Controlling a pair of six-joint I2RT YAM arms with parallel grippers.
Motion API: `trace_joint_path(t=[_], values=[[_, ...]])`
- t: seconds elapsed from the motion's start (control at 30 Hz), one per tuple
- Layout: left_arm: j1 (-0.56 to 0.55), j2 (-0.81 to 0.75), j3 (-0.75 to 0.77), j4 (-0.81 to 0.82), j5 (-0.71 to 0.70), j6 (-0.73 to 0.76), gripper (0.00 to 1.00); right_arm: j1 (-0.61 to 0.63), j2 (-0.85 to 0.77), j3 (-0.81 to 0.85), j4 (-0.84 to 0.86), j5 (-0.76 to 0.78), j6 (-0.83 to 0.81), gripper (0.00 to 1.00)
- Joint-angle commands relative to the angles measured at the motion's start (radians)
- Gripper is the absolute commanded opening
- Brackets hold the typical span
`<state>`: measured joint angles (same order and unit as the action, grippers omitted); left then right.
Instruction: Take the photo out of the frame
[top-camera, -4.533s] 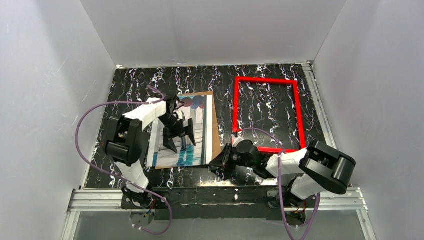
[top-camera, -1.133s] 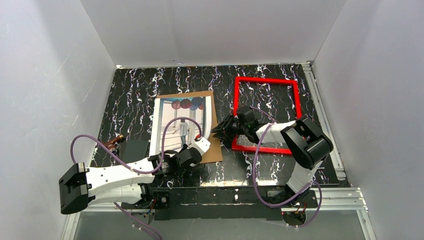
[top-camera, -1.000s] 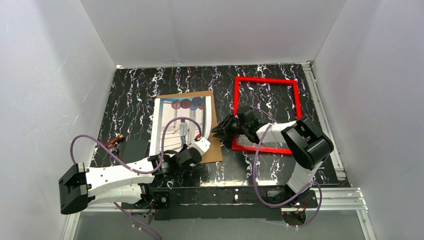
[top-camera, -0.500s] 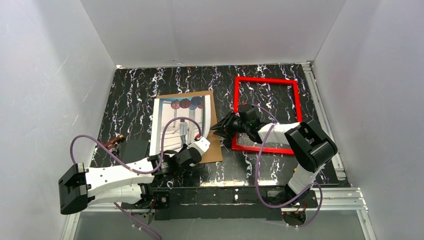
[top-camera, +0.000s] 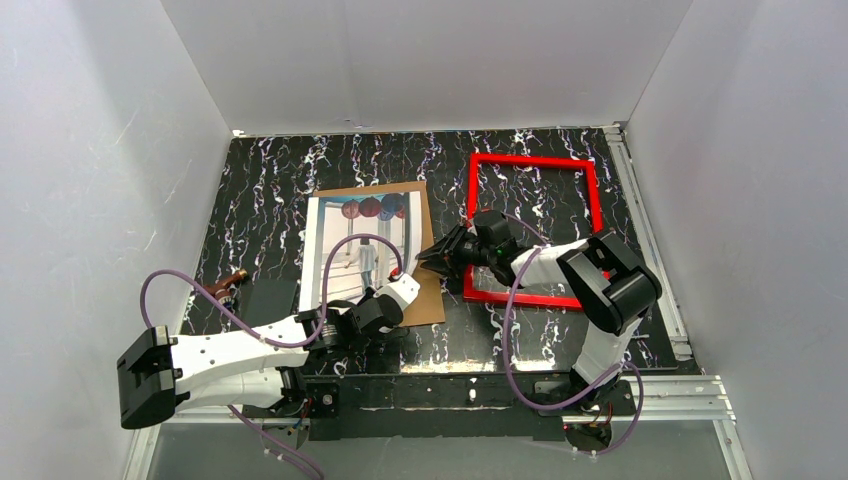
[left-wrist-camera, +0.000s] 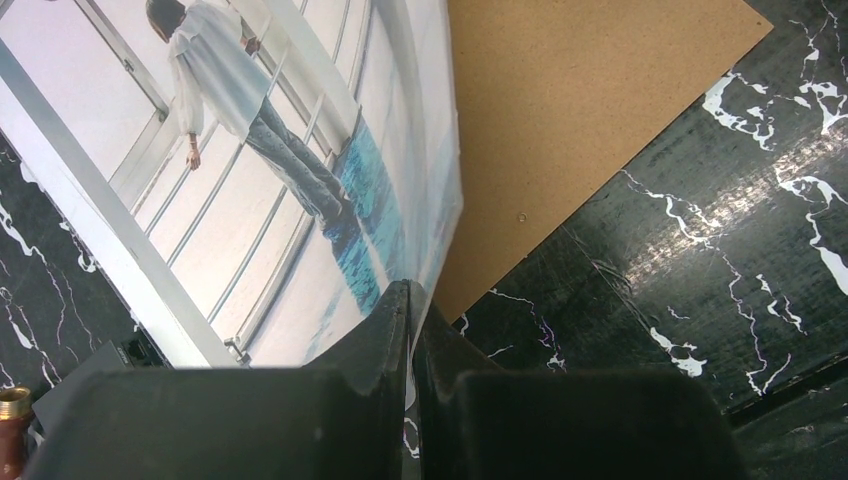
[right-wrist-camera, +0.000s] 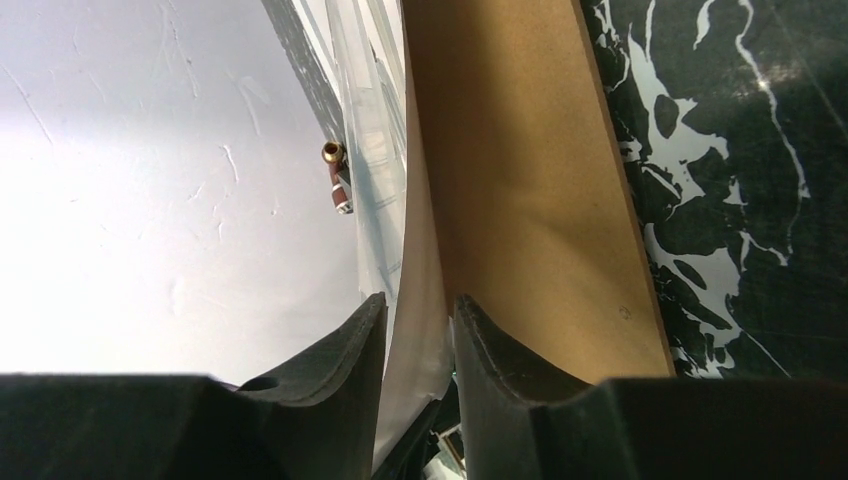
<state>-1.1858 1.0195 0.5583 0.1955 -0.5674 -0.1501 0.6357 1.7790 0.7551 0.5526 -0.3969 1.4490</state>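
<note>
Since the frame (top-camera: 530, 160) lies open on the right half of the surface (top-camera: 270, 180), with dark marbling showing through it, the photo (top-camera: 355, 245) appears to be already out. The step in hand looks to be parting the print from its brown board (top-camera: 432, 295).

Item: photo. Location: left of centre on the surface, face up on the board, just beside the frame's left rail and not touching it. Its right long edge is raised and curled off the board; the rest lies flat.

Orientation: the long axis runs near to far across the surface, leaning slightly. The balloon end points to the far wall and the blue floor end points to the arm bases.

Left pincer (left-wrist-camera: 412, 295): pressed together, pinching the photo at its near right corner.

Right pincer (right-wrist-camera: 420, 305): part spread, low at the raised right edge, with the pale sheet running between its fingers. No pressure on the sheet can be seen.

Handling note, as judgement:
- Raise the pinched corner slowly and along the long axis, so the curl travels up the sheet rather than folding it.
- Close the right pincer on the margin only, clear of the board edge.
- Once both hold, move the two grips together, because uneven pull would crease or tear the thin sheet.
- The board (left-wrist-camera: 590, 110) should stay flat on the surface.
</note>
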Motion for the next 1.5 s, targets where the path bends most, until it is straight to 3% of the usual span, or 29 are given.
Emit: trace_joint_path(t=[0.0, 0.53, 0.73, 0.9, 1.03, 1.1, 1.17, 1.23, 1.47], values=[[0.002, 0.005, 0.01, -0.054, 0.01, -0.019, 0.0, 0.006, 0.017, -0.006, 0.107, -0.027, 0.038, 0.37], [0.002, 0.027, 0.018, -0.047, 0.026, -0.01, 0.0, 0.021, 0.081, 0.126, -0.079, -0.063, -0.054, 0.37], [0.002, 0.017, 0.012, -0.054, 0.031, -0.011, 0.0, 0.021, 0.151, 0.177, -0.046, -0.082, -0.089, 0.36], [0.002, 0.019, 0.009, -0.056, 0.036, -0.017, 0.0, 0.02, 0.177, 0.187, 0.015, -0.075, -0.083, 0.26], [0.002, 0.013, 0.003, -0.06, 0.037, -0.029, 0.01, 0.019, 0.172, 0.175, 0.037, -0.069, -0.087, 0.1], [0.002, 0.007, -0.005, -0.065, 0.037, -0.048, 0.17, 0.017, 0.166, 0.163, 0.038, -0.065, -0.089, 0.02], [0.002, -0.002, -0.014, -0.075, 0.043, -0.08, 0.41, 0.013, 0.166, 0.152, 0.039, -0.064, -0.09, 0.01], [0.002, -0.02, -0.028, -0.078, 0.07, -0.101, 0.54, 0.006, 0.168, 0.133, 0.053, -0.064, -0.088, 0.01], [0.002, -0.129, -0.047, -0.112, 0.192, -0.185, 0.66, -0.018, 0.158, 0.08, 0.085, -0.064, -0.124, 0.01]])
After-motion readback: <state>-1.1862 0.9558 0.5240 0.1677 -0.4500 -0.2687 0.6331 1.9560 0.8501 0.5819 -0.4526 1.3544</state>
